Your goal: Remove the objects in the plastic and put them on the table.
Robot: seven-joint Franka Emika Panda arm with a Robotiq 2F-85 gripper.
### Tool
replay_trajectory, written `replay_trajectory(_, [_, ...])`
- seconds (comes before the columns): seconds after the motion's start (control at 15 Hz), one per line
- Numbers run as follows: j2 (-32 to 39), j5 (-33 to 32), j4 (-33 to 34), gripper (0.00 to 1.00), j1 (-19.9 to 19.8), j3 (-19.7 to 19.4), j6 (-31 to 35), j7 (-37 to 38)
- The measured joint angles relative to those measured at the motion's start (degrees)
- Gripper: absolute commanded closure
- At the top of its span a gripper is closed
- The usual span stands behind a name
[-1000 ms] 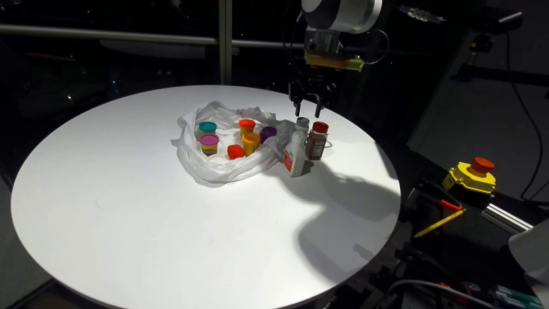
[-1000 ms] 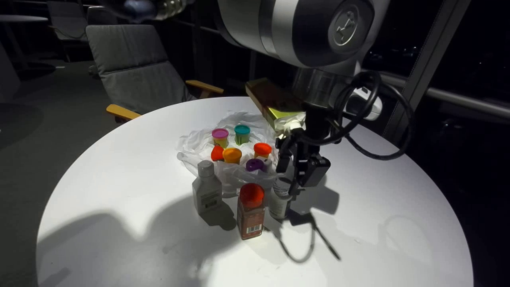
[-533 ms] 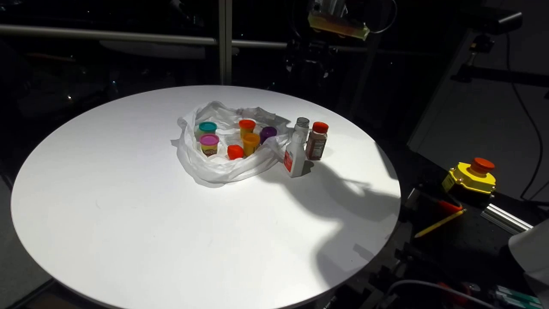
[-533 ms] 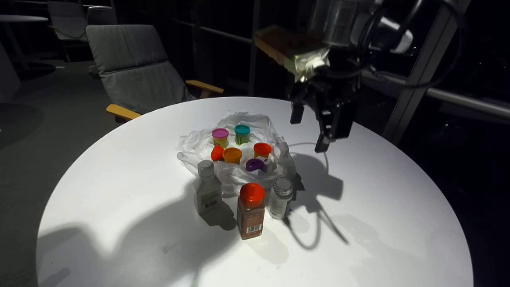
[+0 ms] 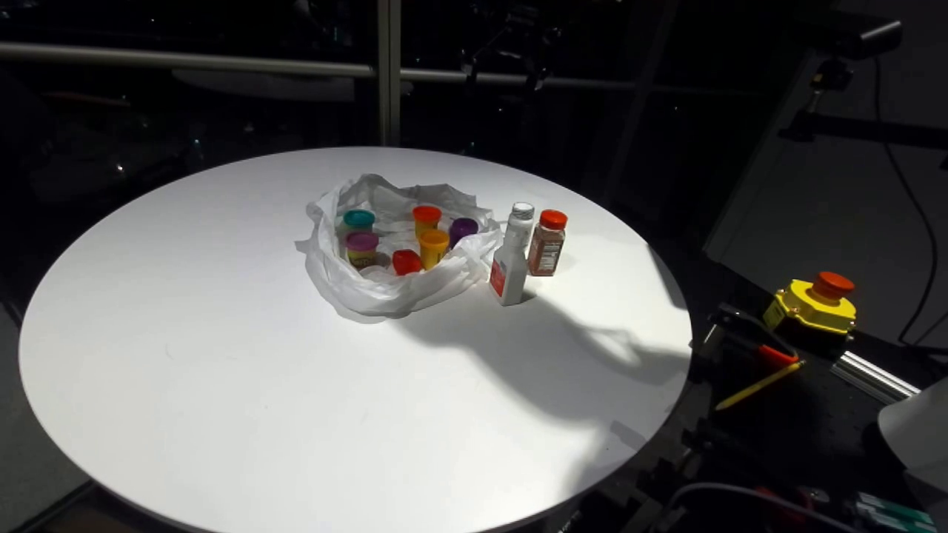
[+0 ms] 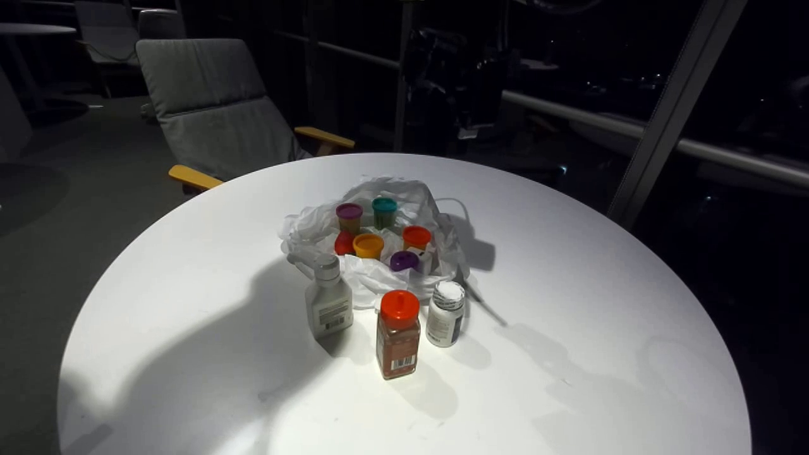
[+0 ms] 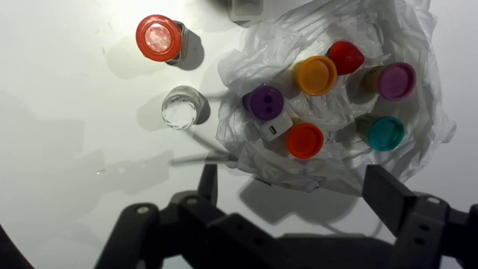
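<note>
End effector [image 7: 290, 172]: jaws wide apart, nothing between them; it hangs above the bench [image 5: 259, 414], with the opened plastic bag [image 7: 269, 48] in your wrist view.

In the bag: teal-lidded tub [image 7: 385, 133], magenta-lidded tub [image 7: 397, 81], orange-lidded tub [image 7: 316, 76], red-orange-lidded tub [image 7: 305, 141], purple tub [image 7: 266, 102], strawberry-like red piece [image 7: 345, 57], white block [image 7: 275, 126]. Already on the bench, upright, beside the bag: red-capped jar [image 6: 398, 341], flat-sided white bottle [image 6: 329, 306], small white-topped bottle [image 6: 445, 319].

Step in hand (judged): fetch the next item from the bag. Suggest you take the teal-lidded tub; it has good room around it. Centre over its lid, turn the jaws so neither tip lands on a fold, and descend straight. Close on the body under the lid, check no film is pinched, then lift vertically before any sideways travel, or the bag may drag. Leave the white block until the purple tub is out: they sit tight together, contact unclear. Release on the bench only with the base flat.
</note>
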Motion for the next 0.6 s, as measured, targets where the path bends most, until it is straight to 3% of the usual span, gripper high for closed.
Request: replay_trajectory(0.6, [3.23,-0.01,2.14,0.0,-0.18,0.24,-0.03,-0.99])
